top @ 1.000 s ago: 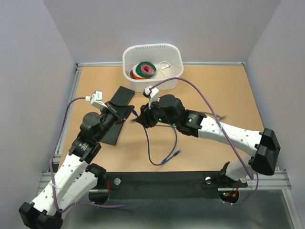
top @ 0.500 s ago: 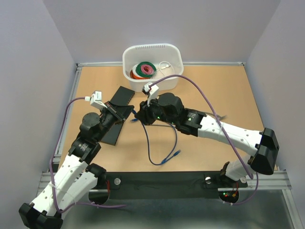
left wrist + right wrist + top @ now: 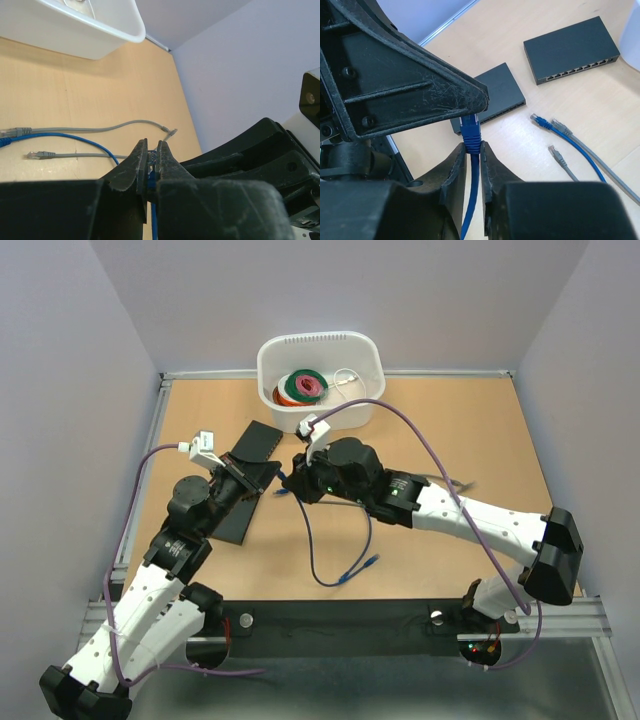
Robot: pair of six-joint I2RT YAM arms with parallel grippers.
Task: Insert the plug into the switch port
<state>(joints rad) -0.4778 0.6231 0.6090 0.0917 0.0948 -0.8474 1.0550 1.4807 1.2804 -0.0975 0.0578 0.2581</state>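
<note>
Meanwhile, the right gripper (image 3: 471,150) is pinching the blue plug (image 3: 470,131) just behind its tip, likely to steer it toward the black switch (image 3: 492,97) lying at one o'clock, while the left gripper (image 3: 150,155) is holding the same plug in its closed jaws.

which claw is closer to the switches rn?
Left. Both pinch the blue cable at its plug end, but the left claw reaches in over the black switches, while the right claw sits just off their right edge.
</note>
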